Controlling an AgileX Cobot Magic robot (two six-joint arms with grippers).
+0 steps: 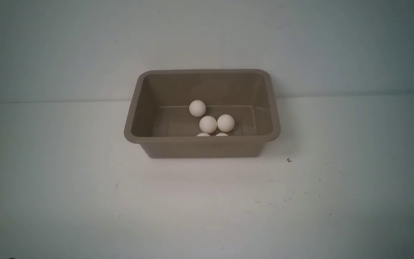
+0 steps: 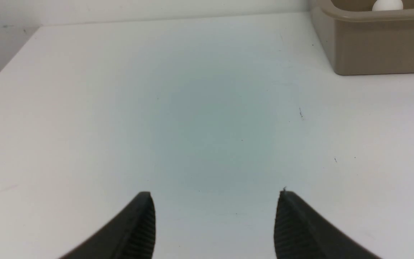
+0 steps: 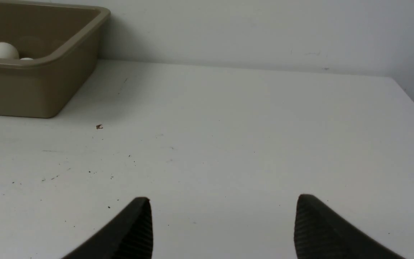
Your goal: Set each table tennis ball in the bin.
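A plain pale wall (image 1: 207, 36) backs a white worktop (image 1: 207, 208), scuffed with a few dark specks and carrying one bin (image 1: 202, 148) near the wall. Five table tennis balls (image 1: 208, 124) lie inside it: three in full sight on the floor and two more peeping just over the near rim. No ball shows on the worktop in any view, so the job looks finished, and the step in hand is, by my reckoning, simply to hold off and stay clear. The left pincer (image 2: 216, 216) hovers low over bare worktop with its jaws apart and nothing between them; the bin sits ahead of it and off to one side, well apart. The right pincer (image 3: 223, 223) does likewise, jaws spread and empty, with the bin ahead and off to its other side, a small brown fleck (image 3: 99, 126) on the worktop between. To do this well, keep both arms back from the bin so nothing jogs it and bounces a light ball out. If a stray ball is hidden outside these views, check before calling it done.
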